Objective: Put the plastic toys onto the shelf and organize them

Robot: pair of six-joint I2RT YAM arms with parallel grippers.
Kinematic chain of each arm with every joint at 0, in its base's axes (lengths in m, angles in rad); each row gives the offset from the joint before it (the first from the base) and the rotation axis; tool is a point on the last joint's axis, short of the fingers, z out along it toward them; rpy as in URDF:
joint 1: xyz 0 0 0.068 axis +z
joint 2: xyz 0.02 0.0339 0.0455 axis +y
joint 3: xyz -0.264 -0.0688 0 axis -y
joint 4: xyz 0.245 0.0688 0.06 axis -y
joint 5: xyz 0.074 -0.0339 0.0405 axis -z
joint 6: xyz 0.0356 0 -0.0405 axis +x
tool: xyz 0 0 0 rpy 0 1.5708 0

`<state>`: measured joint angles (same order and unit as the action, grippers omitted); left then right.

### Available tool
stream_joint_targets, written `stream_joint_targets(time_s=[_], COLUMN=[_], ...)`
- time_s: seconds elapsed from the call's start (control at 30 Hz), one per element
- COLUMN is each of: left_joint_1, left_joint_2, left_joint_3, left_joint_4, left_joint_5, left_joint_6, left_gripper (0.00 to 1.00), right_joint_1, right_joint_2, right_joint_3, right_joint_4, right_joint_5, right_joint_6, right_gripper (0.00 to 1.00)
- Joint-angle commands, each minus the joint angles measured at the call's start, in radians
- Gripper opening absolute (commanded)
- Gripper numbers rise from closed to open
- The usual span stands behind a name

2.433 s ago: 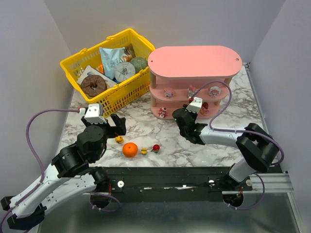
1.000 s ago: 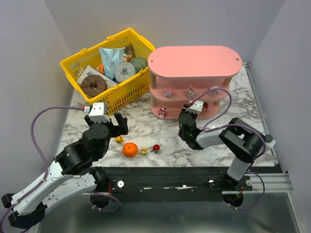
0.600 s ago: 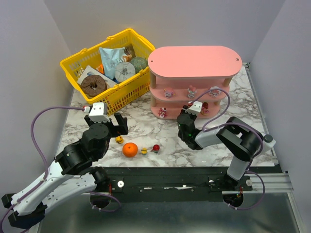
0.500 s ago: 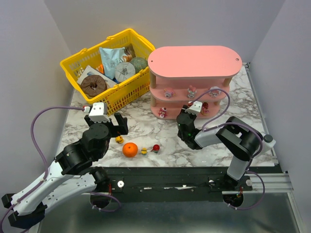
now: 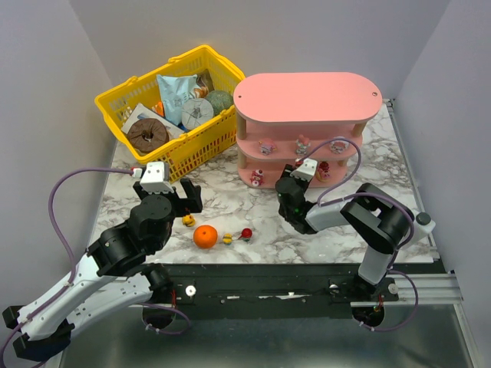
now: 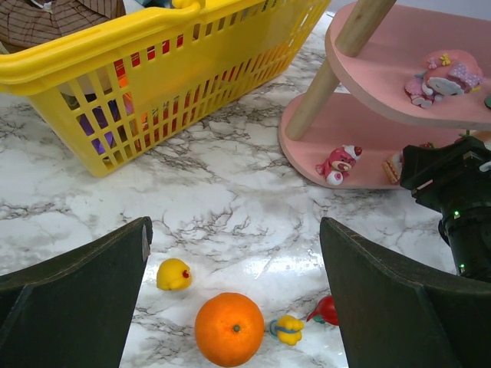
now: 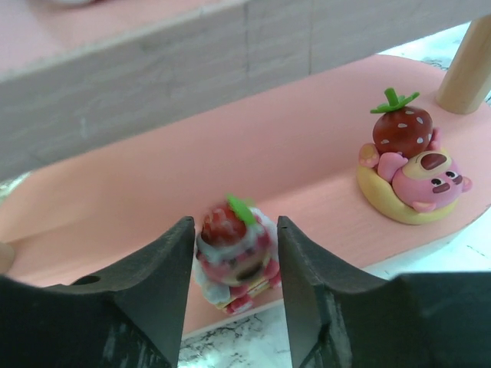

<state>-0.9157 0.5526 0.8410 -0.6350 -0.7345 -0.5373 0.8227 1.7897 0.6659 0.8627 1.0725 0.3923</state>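
The pink shelf stands at the back right with several plastic toys on its lower boards. My right gripper reaches to the bottom board's front edge. A pink-and-white strawberry-topped toy stands there between its jaws, which sit just apart from it, open. A strawberry-and-bear toy lies further right. On the table lie a yellow duck, a yellow-and-blue toy and a red toy. My left gripper hovers wide open above and behind them, holding nothing.
An orange ball sits between the duck and the yellow-and-blue toy. A yellow mesh basket full of packaged goods stands at the back left, close to the shelf's left end. Wooden posts carry the shelf boards.
My right gripper's jaws have widened off the strawberry-topped toy, which now rests on the bottom board. The left arm and the table toys have not moved.
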Motion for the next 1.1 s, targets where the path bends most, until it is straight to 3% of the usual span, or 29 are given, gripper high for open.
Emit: stream_joint_targets(time_s=[0.0,0.27,0.6,1.07], left_joint_1=[0.008,0.008,0.006,0.008], left_joint_2=[-0.002,-0.002,-0.005,-0.026], left_joint_3=[0.004,0.003,0.004,0.001], left_joint_4=[-0.020,-0.022,-0.022,-0.017], left_joint_5=[-0.039,-0.039,-0.036,-0.014], left_joint_6=[0.008,0.005,0.003,-0.001], left_gripper=[0.99,0.99,0.99,0.99], right_joint_1=[-0.003,-0.003,-0.004,-0.004], right_joint_2=[-0.012,-0.047,-0.168,-0.467], right_joint_3=[0.018,0.024,0.004,-0.124], right_joint_4=[-0.050,-0.097,-0.191,-0.497], right_joint_5=[0.023,0.006,-0.088,-0.232], right_joint_6=[0.029,0.042,0.065,0.236], right_gripper=[0.59,0.68,0.89,0.88])
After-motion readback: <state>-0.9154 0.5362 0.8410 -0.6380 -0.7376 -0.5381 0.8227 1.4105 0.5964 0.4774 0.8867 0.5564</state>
